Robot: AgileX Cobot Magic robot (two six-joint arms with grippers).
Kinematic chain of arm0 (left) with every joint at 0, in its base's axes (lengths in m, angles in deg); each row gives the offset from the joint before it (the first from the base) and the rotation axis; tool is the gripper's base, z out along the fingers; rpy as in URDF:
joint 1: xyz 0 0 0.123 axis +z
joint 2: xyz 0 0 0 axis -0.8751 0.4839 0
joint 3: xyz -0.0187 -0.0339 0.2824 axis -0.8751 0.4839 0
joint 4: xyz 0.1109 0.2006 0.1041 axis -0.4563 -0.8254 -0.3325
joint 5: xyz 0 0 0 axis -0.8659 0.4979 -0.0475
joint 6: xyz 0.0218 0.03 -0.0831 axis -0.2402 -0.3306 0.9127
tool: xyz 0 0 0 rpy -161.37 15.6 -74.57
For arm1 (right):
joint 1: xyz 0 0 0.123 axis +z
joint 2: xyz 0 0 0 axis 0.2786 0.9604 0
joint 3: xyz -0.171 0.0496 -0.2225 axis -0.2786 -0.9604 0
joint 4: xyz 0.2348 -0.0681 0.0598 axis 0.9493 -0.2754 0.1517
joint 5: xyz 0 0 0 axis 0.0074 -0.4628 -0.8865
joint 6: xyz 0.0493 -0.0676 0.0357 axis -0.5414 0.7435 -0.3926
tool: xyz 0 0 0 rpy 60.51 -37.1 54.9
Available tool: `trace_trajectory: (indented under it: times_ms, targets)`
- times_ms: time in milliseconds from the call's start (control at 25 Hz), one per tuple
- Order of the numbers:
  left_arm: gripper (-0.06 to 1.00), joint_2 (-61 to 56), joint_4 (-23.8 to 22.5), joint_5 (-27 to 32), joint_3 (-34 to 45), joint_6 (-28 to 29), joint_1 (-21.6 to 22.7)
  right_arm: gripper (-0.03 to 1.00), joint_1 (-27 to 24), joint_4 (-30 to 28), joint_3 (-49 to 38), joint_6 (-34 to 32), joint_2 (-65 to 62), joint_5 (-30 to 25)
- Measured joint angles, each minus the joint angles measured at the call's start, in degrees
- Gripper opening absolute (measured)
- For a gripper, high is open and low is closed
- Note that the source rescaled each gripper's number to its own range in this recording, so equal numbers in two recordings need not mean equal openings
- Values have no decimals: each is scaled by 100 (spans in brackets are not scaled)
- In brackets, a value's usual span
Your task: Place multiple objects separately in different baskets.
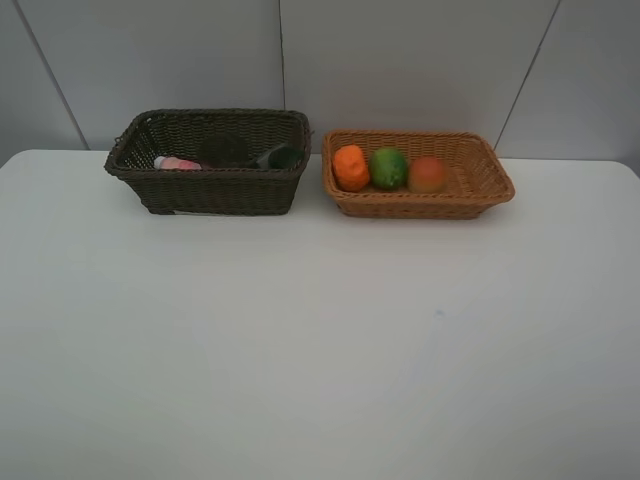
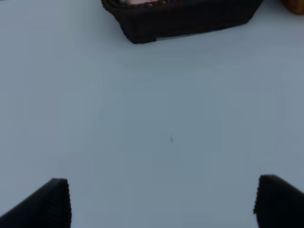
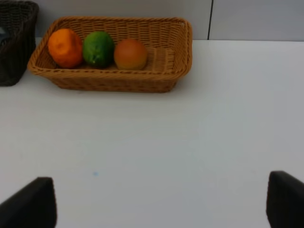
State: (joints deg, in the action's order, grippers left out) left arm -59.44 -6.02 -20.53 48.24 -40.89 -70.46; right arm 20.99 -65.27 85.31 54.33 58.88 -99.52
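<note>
The dark brown basket (image 1: 205, 185) stands at the back left. In it lie a pink bottle (image 1: 180, 163), a dark cup (image 1: 280, 155) and a black shape (image 1: 225, 150) that is hard to make out. To its right, the light tan basket (image 1: 480, 178) holds a tangerine (image 1: 351, 167), a green fruit (image 1: 388, 168) and an orange-red fruit (image 1: 427, 174). Neither arm shows in the high view. My left gripper (image 2: 161, 202) hangs open over bare table, short of the dark basket (image 2: 190, 21). My right gripper (image 3: 159, 204) is open too, well back from the tan basket (image 3: 118, 80).
The white table (image 1: 320, 340) runs from the baskets to the near edge. A grey panelled wall (image 1: 400, 60) rises right behind both baskets. The baskets stand a small gap apart.
</note>
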Motion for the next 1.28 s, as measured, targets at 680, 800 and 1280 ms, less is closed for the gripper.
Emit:
trace_trajectory:
  times_ms: [680,800,1280]
  targets:
    - [100,-1532,224,-391,1156,-2,0,94,0,0,0,0,0,0]
    - [100,-1532,224,-391,1156,-2,0,94,0,0,0,0,0,0]
    - [100,-1532,175,-391,1156,-63,267,94,0,0,0,0,0,0]
